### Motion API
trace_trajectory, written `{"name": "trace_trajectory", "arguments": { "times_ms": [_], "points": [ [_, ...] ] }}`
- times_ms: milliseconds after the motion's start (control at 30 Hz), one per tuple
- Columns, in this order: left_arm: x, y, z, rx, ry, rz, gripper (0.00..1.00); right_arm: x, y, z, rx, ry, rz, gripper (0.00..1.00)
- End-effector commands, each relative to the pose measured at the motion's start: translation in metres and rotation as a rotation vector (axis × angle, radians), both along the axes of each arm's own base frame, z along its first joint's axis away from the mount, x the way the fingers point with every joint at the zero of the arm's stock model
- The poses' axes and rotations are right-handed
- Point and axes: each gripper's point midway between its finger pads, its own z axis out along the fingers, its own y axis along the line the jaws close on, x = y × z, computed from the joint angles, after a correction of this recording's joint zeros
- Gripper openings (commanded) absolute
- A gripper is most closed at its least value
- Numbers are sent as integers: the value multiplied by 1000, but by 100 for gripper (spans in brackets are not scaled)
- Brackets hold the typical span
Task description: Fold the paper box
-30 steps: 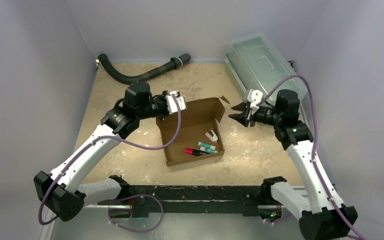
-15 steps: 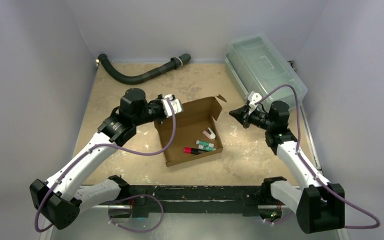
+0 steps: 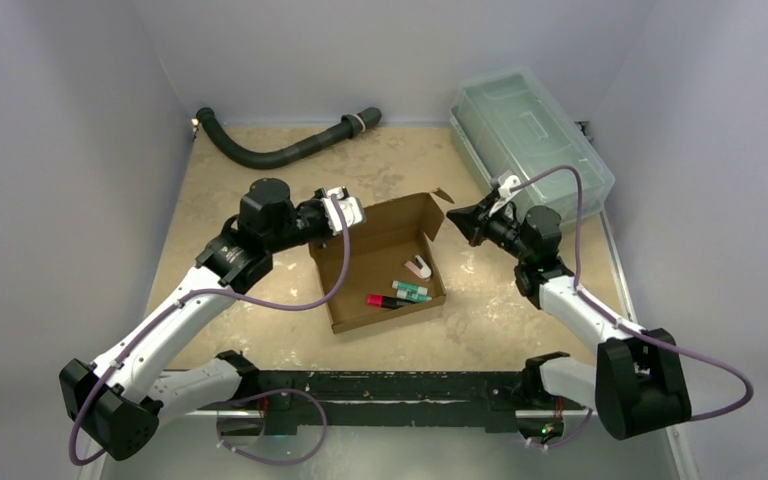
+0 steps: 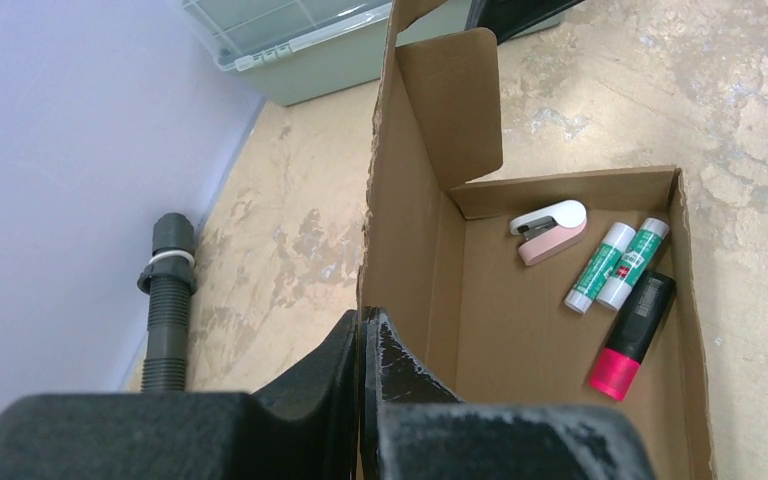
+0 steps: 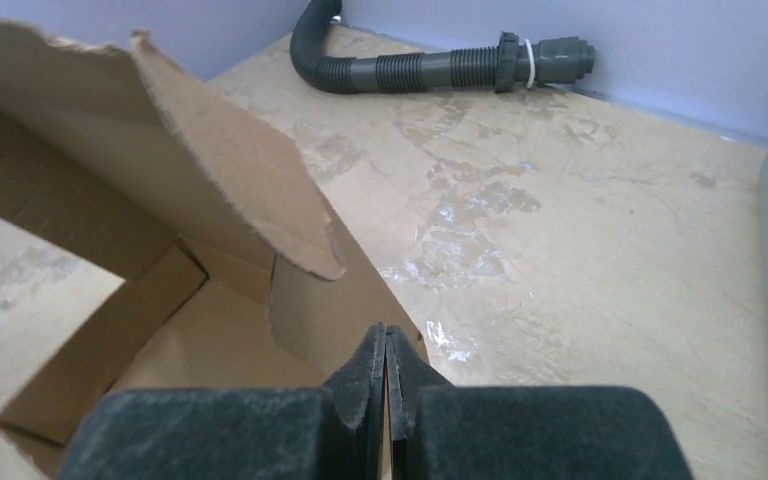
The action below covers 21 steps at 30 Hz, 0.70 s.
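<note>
You're pinching the far wall of the paper box (image 3: 365, 275) with your left gripper (image 4: 362, 318), jaws clamped tight on the cardboard edge. Your right gripper (image 5: 387, 335) is sitting fully closed at the box's far right corner, just by the raised flap (image 5: 210, 170); can't tell if it's catching any cardboard. The box is lying open mid-table (image 3: 260, 190), with two glue sticks (image 4: 615, 262), a marker (image 4: 632, 335) and a small pink item (image 4: 550, 228) inside.
</note>
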Motion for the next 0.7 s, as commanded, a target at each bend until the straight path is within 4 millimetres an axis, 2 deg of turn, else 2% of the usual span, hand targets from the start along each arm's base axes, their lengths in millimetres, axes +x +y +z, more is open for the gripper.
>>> {"name": "trace_trajectory", "arguments": {
  "times_ms": [0,233,433,667],
  "points": [
    [2,3,7,-32,-6,26,0,19,-5,8,96,28,-109,0],
    [4,4,7,-46,5,30,0,26,5,-9,113,108,-118,0],
    [6,5,6,-51,11,33,0,14,33,-28,104,177,-9,0],
    [7,4,3,-55,23,24,0,10,50,-38,115,237,51,0]
  ]
}}
